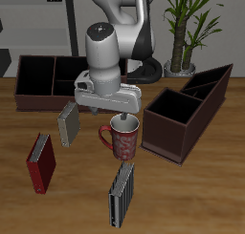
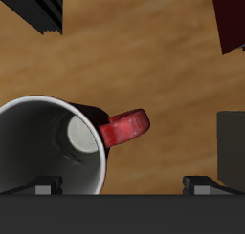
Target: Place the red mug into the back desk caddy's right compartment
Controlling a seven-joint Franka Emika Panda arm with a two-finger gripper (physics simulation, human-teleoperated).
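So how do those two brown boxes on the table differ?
The back desk caddy and the other caddy look the same in shape and size; they differ in how they are turned. The back one lies along the table's back edge; the other sits angled, nearer the red mug. Both are dark brown with dark compartments.

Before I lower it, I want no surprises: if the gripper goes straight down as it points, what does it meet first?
Probably the red mug: the gripper hangs just above its rim, with the mug's opening below only the left finger in the wrist view. Exact alignment is hard to judge.
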